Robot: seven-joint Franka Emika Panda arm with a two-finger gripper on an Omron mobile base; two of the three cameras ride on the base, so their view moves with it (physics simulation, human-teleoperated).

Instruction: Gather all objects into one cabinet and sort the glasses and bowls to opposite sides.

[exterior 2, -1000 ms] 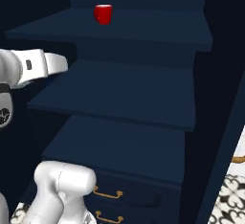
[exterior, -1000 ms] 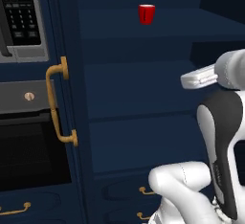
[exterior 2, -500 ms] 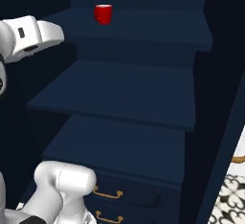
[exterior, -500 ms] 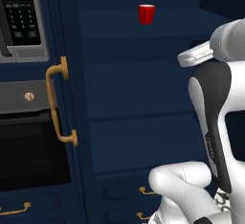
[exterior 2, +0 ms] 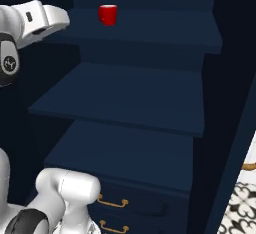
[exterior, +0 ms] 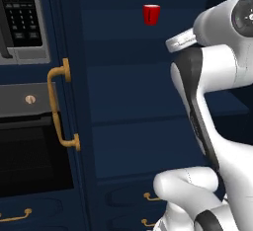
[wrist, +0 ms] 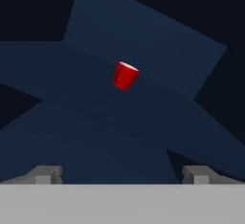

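- your hand (wrist: pixel 122 173) is spread wide, its two fingertips (wrist: pixel 46 173) far apart at the bottom of the hand view, with nothing between them.
- the red cup (wrist: pixel 125 75) sits well ahead of the hand, straight out in front and about centred between the fingertips; in the hand view it looks tilted because that view is rolled.
- the cup rests on a navy shelf (exterior 2: pixel 165 28) of the tall cupboard (exterior 2: pixel 150 93); in the right base view the red cup (exterior 2: pixel 107 15) stands upright near the left end of that shelf, alone there.
- in the left base view you see the cup (exterior: pixel 151 14) high up, above and to the left of the white arm (exterior: pixel 212 72), clearly apart from it.
- its handle shows as a dark mark on the side facing the hand.
- two more shelves lie below the cup's shelf, below the hand's level and bare; under them are drawers with small brass pulls (exterior 2: pixel 112 201).
- off to the hand's left in the left base view there is a navy door with a curved brass handle (exterior: pixel 60 105), a dark oven front (exterior: pixel 29 156) beside it and a keypad panel (exterior: pixel 20 15) above.
- a patch of patterned floor (exterior 2: pixel 242 208) shows at the lower right of the right base view.
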